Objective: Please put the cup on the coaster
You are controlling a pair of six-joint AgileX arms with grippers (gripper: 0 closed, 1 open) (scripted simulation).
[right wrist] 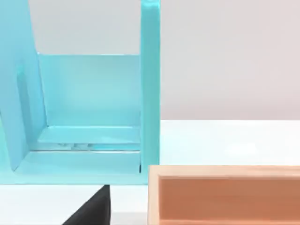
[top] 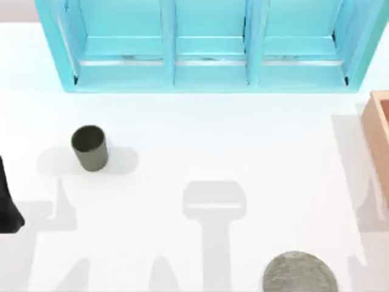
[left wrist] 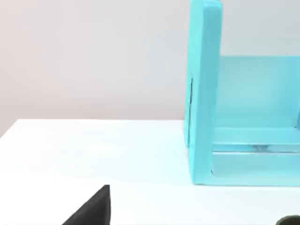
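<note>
Simulated tabletop: blank white table [top: 182, 134]

A turquoise shelf unit [top: 209, 48] stands behind; a wooden box [top: 378, 137] sits right.

Open table [top: 200, 140] between cup [top: 90, 148], coaster [top: 299, 274].

A white table [left wrist: 93, 154] is stretching away toward a plain pale wall [left wrist: 93, 56]. A turquoise shelf unit [left wrist: 243, 122] is standing on the table, its thick upright end panel facing the camera and an open compartment showing beside it. A dark wedge of the left end effector [left wrist: 91, 211] is showing at six o'clock, and a sliver of the cup [left wrist: 288, 221] is peeking in at five o'clock.
</note>
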